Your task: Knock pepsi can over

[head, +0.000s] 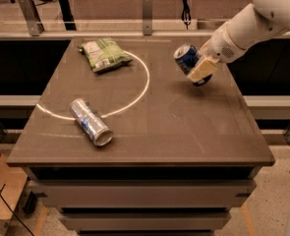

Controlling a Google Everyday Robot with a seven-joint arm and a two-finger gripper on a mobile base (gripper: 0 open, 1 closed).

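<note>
**A:** While the table (159,136) is gone over from front edge to back, what is entered as liable to go wrong?

**B:** Item, near left: silver and pale blue can (90,122), lying on its side, well apart from the gripper. Risk low, though a jolt to the table could set it rolling.

Item, far right: pepsi can (185,56), tilted, its top leaning left. The gripper (197,67) is opening around it. One pale finger (202,69) lies across its side and the other is hidden behind. Whether its base touches the tabletop, I cannot tell.

- Risk one: if the grip is not fully let go, the can ends up leaning, not lying.
- Risk two: this spot is near the right edge, and a round can let go here may roll off.
- Risk three: a hard sideways push could send it over that edge too.

**A:** And far left?

**B:** Item: green snack bag (104,54), lying flat beside the upper end of the white arc (143,85). It is well apart from the arm (247,26). No risk entered.

**A:** Counts?

**B:**
- Cans: two, one dark blue and one silver.
- Snack bags: one.
- White arcs: one.
- Grippers: one, on one arm.
- Tables: one.
</note>
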